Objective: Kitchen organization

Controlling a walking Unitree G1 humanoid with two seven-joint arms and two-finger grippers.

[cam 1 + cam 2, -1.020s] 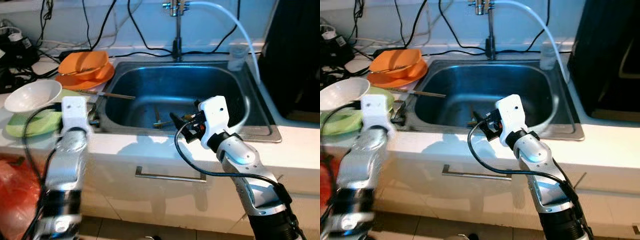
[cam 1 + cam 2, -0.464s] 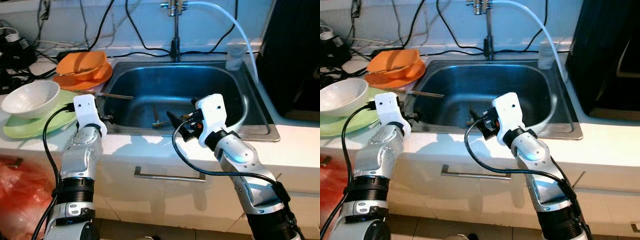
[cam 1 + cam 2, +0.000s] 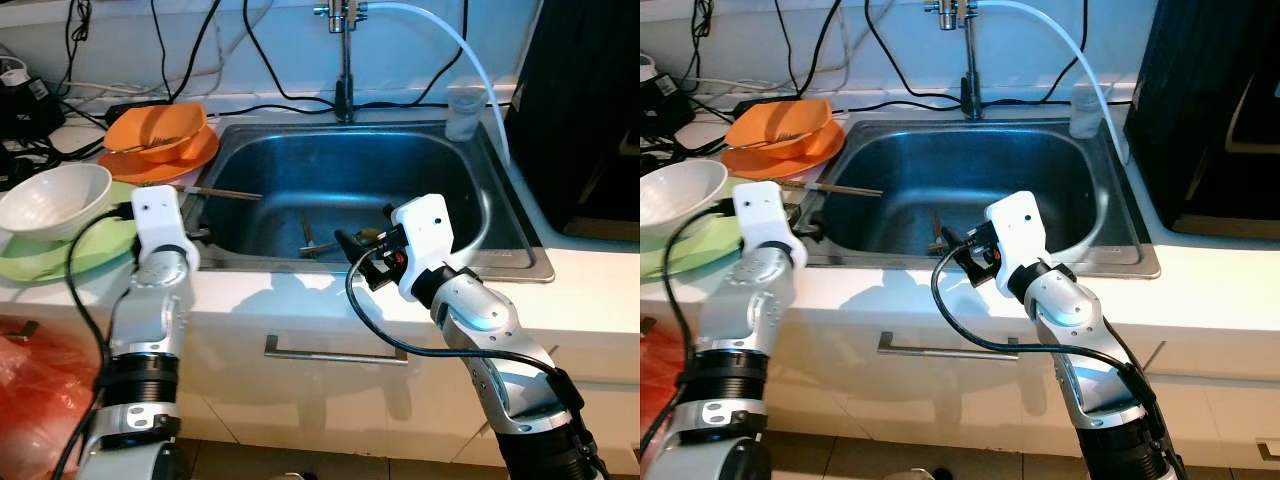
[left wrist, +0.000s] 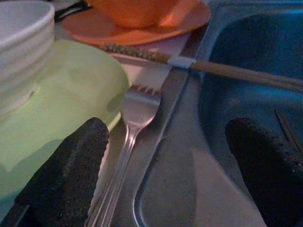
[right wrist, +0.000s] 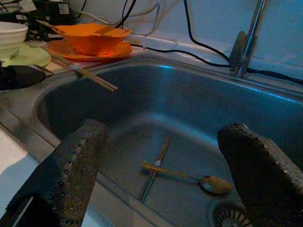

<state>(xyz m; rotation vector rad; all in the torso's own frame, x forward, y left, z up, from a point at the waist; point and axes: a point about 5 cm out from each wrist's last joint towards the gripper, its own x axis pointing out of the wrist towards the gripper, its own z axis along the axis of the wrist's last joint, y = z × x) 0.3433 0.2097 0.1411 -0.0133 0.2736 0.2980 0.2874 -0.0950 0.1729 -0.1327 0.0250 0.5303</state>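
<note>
At the left rim of the sink [image 3: 215,262], the left gripper [image 4: 165,156] is poised low with its fingers [image 4: 71,175] spread wide. A fork [image 4: 132,123] lies between them, tines pointing away, its handle running back toward the near finger. Just left of the fork, a green plate [image 3: 60,255] carries a white bowl [image 3: 55,198]; farther out, chopsticks [image 4: 227,71] bridge the rim in front of an orange bowl [image 3: 165,128].

Over the sink's front edge, the right gripper [image 5: 165,175] hangs with its fingers [image 5: 71,170] likewise spread and nothing held. Below and between them, on the basin floor, lie a spoon [image 5: 208,182] and a second pair of chopsticks [image 5: 156,168], crossed.

Step in hand, by judgement: collecting loose cutlery. The next move calls for lowering the left gripper and closing on the fork handle, which lies flat on the steel and may slip.
</note>
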